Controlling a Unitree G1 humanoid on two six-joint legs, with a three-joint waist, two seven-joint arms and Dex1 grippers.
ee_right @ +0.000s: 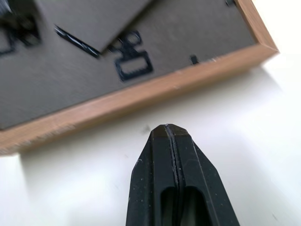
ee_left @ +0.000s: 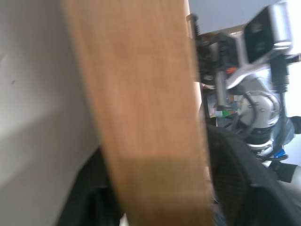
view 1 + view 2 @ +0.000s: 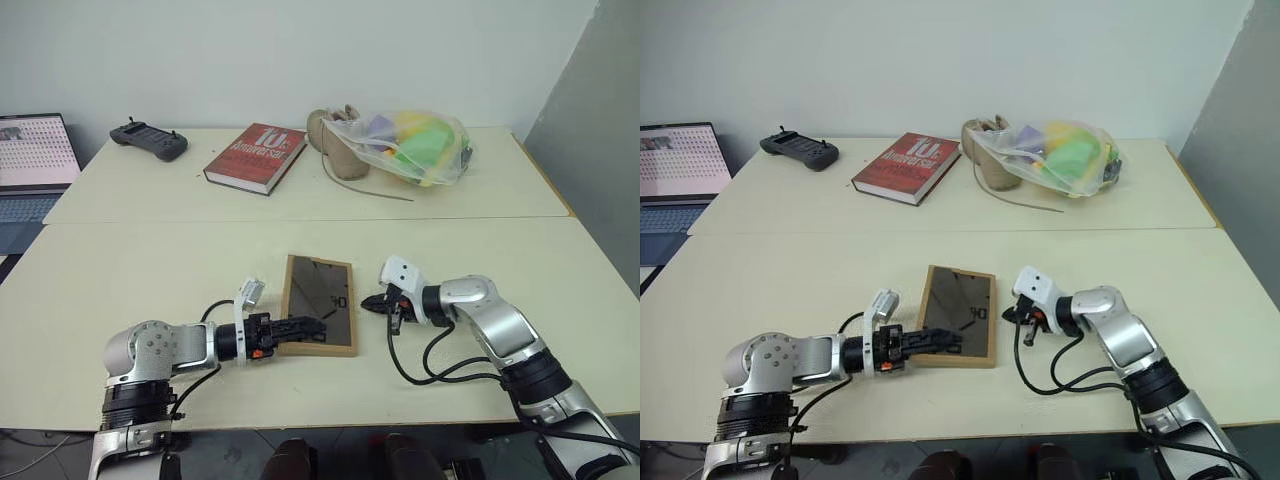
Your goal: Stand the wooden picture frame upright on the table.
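The wooden picture frame [image 3: 320, 305] lies flat, back panel up, in the lower centre of the left eye view, on the near half of the bench [image 3: 150, 260], with the easel stand [image 1: 94, 21] folded against the panel. My left end effector [image 3: 300, 328] reaches in from the lower left and its fingers straddle the near left corner of the border, one above and one apparently below the wood. In the left wrist view the light wood edge runs between the two dark fingers [image 2: 240, 183]. I cannot tell whether they already pinch the wood or only bracket it. My right end effector [image 3: 372, 303] sits just beside the frame's right edge, apart from it, with its two fingers pressed together to a single tip, as the right wrist view confirms.

Risks, as I judge them:
- A corner hold is far from the frame's middle, so on lifting the frame may twist in the fingers and drop back flat.
- If the left fingers are not fully seated, the frame may be pushed across the smooth bench toward the right of the view instead of rising.
- The stand is not swung out. Tipped upright without it, the frame has nothing to lean on and is likely to fall once released.
- The right tip is close enough to knock the border during any adjustment.
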